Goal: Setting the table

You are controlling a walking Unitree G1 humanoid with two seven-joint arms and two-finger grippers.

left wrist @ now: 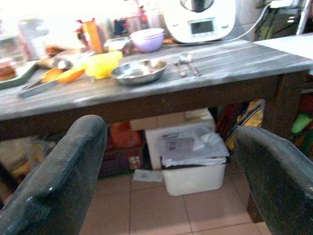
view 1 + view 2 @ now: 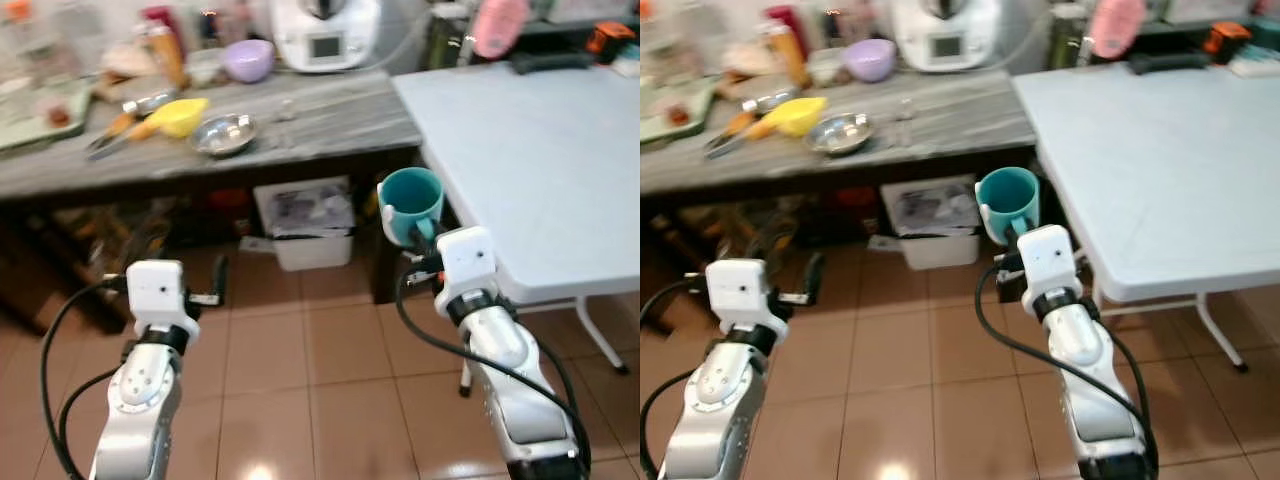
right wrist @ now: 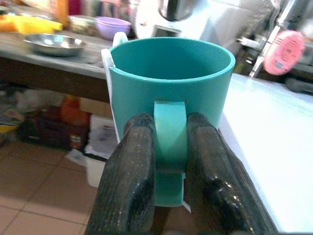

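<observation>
A teal mug (image 2: 410, 202) hangs upright in the air beside the near left corner of the white folding table (image 2: 540, 150). My right gripper (image 3: 170, 147) is shut on the mug's handle, and the empty mug (image 3: 171, 78) fills the middle of the right wrist view. My left gripper (image 2: 218, 285) stands open lower down over the tiled floor, its two black fingers (image 1: 63, 171) spread apart with nothing between them. It faces the grey wooden counter (image 1: 146, 88).
The counter (image 2: 300, 125) carries a steel bowl (image 2: 224, 133), a yellow dish (image 2: 182, 115), a purple bowl (image 2: 248, 60), a white kitchen machine (image 2: 325, 35) and cutlery. A white bin (image 2: 308, 222) sits on the floor under it. A pink object (image 2: 498, 25) stands behind the table.
</observation>
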